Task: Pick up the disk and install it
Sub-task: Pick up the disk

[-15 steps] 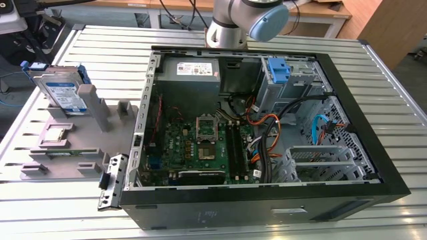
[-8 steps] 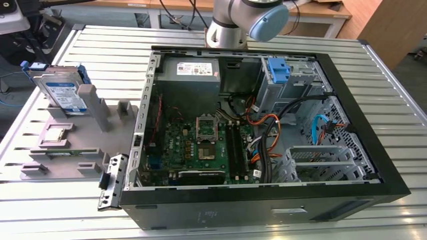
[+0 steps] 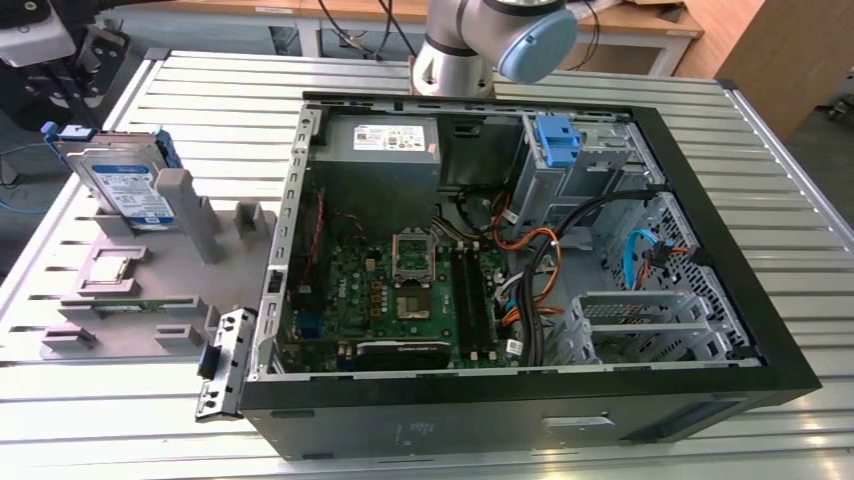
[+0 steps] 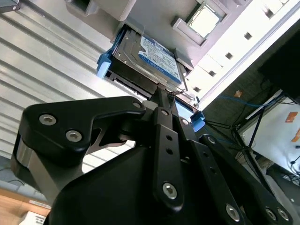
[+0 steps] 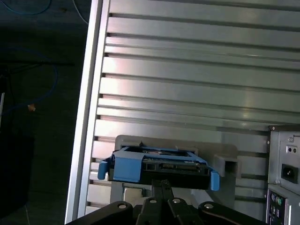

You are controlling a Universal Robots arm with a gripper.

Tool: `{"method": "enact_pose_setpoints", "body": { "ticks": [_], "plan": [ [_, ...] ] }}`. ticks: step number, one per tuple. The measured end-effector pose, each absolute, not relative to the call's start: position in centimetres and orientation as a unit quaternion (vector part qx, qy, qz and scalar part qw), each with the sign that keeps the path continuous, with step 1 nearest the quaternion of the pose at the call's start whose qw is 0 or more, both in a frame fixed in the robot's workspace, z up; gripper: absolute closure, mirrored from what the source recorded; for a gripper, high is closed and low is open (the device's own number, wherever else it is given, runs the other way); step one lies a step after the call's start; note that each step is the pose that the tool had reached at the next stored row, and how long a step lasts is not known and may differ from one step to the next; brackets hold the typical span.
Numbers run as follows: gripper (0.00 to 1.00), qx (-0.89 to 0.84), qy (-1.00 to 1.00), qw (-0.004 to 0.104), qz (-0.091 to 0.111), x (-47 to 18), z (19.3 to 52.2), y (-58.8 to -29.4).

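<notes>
Flat silver disk (image 3: 130, 188), blue-framed

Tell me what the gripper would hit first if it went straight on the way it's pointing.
Most likely the disk, standing on edge in the grey holder: in both wrist views the gripper points at its near edge. The gap between them is unclear.

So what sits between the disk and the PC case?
In the exterior view, two grey upright posts of the holder stand between the disk and the open PC case.
</notes>
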State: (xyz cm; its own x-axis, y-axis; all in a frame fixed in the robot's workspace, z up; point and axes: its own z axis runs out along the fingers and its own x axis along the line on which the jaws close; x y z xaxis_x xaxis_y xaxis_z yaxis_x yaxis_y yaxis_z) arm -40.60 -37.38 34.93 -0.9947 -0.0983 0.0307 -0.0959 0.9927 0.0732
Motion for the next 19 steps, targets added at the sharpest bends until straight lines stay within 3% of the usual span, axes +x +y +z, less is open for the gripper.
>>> {"method": "enact_pose_setpoints", "body": {
  "ticks": [19],
  "plan": [
    [0.89,0.191,-0.981,0.022,-0.033,-40.51,34.81,-37.38]
  ]
}}
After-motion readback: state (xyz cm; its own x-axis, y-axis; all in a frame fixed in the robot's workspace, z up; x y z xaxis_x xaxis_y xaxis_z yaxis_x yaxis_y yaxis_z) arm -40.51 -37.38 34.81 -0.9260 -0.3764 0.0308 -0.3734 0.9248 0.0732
